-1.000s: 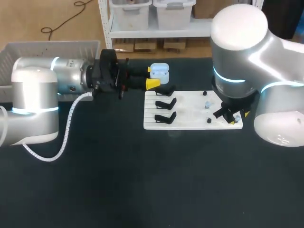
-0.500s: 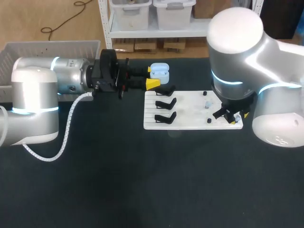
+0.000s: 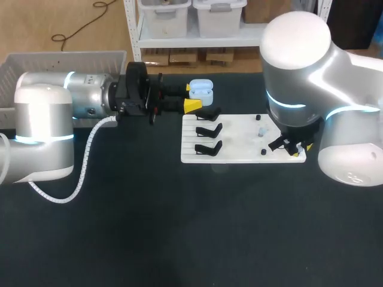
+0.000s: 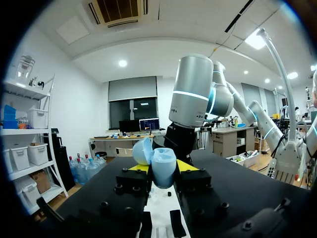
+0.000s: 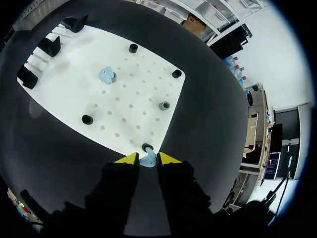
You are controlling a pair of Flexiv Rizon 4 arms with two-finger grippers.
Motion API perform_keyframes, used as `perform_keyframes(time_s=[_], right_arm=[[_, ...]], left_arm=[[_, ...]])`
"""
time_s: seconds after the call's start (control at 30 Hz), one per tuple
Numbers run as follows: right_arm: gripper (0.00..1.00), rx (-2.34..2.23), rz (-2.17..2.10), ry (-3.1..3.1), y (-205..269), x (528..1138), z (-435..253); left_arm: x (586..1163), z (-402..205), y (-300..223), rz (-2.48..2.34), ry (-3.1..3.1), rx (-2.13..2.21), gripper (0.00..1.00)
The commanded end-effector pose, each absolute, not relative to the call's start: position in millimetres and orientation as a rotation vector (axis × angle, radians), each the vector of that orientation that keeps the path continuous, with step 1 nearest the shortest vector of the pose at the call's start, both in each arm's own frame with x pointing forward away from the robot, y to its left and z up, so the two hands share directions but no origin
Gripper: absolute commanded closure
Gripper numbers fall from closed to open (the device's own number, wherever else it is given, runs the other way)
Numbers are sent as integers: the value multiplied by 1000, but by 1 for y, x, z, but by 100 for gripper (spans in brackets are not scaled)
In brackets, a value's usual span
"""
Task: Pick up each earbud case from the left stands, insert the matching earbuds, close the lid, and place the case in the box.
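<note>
Left gripper [image 4: 162, 167] is clamping the open case [image 4: 163, 173] by its body just off the board's [image 3: 239, 149] far-left corner, right gripper [image 5: 147, 157] is pinching the earbud [image 5: 147, 161] at its near-right corner; both are likely light, slick and rigid, so gripping flat sides gently.

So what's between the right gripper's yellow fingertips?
A small pale-blue earbud, at the white pegboard's edge; the right wrist view shows it.
</note>
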State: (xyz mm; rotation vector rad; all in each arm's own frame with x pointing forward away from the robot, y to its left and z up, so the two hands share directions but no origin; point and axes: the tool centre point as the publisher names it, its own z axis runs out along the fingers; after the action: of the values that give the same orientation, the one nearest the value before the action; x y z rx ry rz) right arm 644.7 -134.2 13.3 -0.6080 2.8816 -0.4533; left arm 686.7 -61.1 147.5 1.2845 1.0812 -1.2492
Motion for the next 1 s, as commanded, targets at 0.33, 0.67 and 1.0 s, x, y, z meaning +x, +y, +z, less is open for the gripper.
perform_keyframes(time_s=[0.33,0.67,1.0], right_arm=[[100,-606,-484,2870,-133,645,24],[100,-524,-493,2901,-113,639,88],[100,-299,-334,3061,-64,645,160]], left_arm=[[686,147,-61,-1247,1078,1283,100],[686,147,-61,-1247,1078,1283,100],[686,147,-61,-1247,1078,1283,100]])
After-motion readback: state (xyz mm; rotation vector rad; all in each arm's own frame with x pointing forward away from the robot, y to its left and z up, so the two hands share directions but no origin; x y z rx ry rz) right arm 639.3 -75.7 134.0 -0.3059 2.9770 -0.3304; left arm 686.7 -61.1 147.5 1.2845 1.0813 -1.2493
